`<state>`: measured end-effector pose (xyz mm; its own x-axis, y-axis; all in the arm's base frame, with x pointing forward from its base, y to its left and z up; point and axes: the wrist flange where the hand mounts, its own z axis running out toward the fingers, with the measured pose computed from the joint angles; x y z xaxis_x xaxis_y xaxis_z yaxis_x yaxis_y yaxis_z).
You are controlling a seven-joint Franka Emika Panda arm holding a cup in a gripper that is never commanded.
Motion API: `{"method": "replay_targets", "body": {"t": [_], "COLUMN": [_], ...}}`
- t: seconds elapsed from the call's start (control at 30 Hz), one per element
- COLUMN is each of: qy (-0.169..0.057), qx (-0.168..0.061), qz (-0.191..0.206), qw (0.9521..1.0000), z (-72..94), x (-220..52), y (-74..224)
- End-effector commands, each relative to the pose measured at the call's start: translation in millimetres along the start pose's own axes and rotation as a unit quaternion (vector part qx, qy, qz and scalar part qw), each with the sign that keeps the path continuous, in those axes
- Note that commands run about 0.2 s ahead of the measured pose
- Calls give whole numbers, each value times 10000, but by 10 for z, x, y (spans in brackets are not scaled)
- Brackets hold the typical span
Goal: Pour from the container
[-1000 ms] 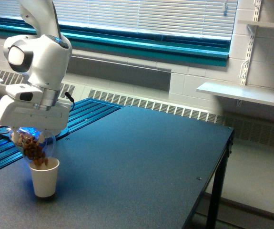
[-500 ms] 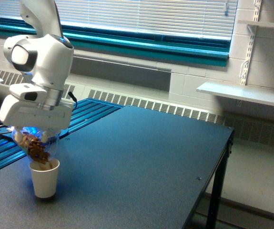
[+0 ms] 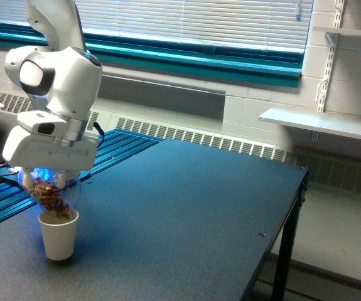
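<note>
In the exterior view, my gripper (image 3: 47, 179) is shut on the container (image 3: 49, 190), a small clear round cup with brown nut-like pieces showing through it. It is tipped steeply, mouth down, right above a white paper cup (image 3: 58, 233) standing on the dark table (image 3: 186, 207) near the view's left. Brown pieces hang from its mouth into the paper cup, which is not filled to the rim. The fingers show below the white arm body.
Blue slatted benches (image 3: 114, 145) lie behind the table at the exterior view's left. The table's right edge (image 3: 291, 207) drops off to the floor. A white wall shelf (image 3: 321, 122) hangs at the right.
The arm has shifted slightly right and up. Fewer brown pieces remain in the container, and the pile in the paper cup has risen.
</note>
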<state>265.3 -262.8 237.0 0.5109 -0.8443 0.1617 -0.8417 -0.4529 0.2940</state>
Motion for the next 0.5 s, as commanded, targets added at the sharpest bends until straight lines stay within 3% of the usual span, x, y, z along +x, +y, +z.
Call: {"method": "replay_targets", "body": {"t": [0.03,0.5], "qy": [1,-70], "qx": [-60,-191], "qz": [-124,-140], "qw": [9999,9997], "z": [-6,23], "x": [20,53], "y": [-9,56]}}
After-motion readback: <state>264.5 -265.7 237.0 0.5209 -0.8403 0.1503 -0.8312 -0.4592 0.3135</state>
